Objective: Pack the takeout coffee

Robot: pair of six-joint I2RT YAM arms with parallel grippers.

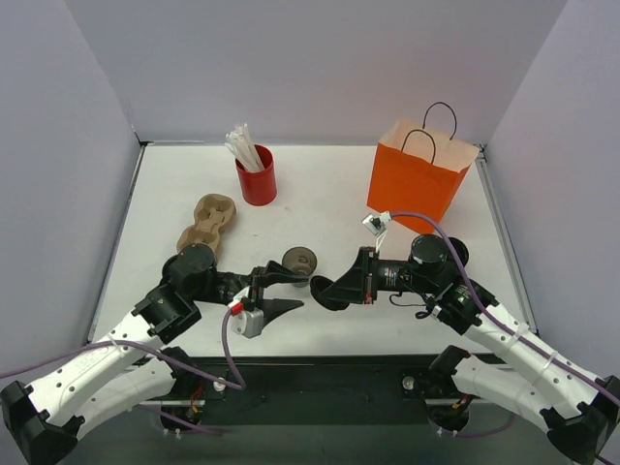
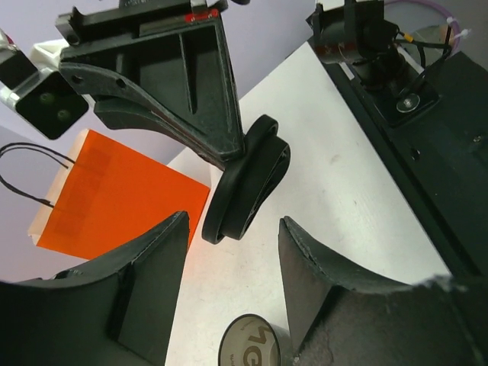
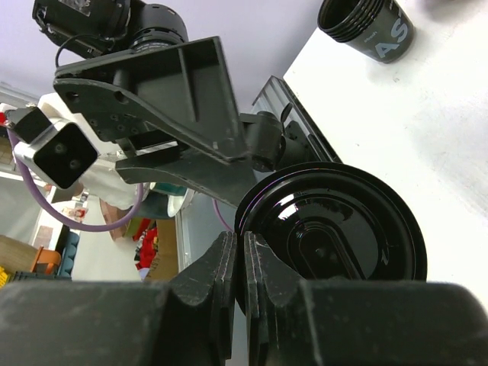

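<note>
A small dark paper cup (image 1: 298, 262) stands open, without a lid, at the table's middle. It also shows in the left wrist view (image 2: 250, 345). My left gripper (image 1: 302, 292) is open and empty, its fingers (image 2: 145, 282) held well above the cup, which sits low between them near the right finger. My right gripper (image 1: 339, 288) is shut on the rim of a round black lid (image 3: 335, 221), held on edge above the table just right of the cup. The lid (image 2: 245, 179) looks like two stacked. A second cup stands at the left, by my left arm.
An orange paper bag (image 1: 418, 176) with handles stands open at the back right. A red cup (image 1: 257, 176) of white sticks stands at the back left. A brown cardboard cup carrier (image 1: 207, 223) lies left of the middle. Walls close in the table on three sides.
</note>
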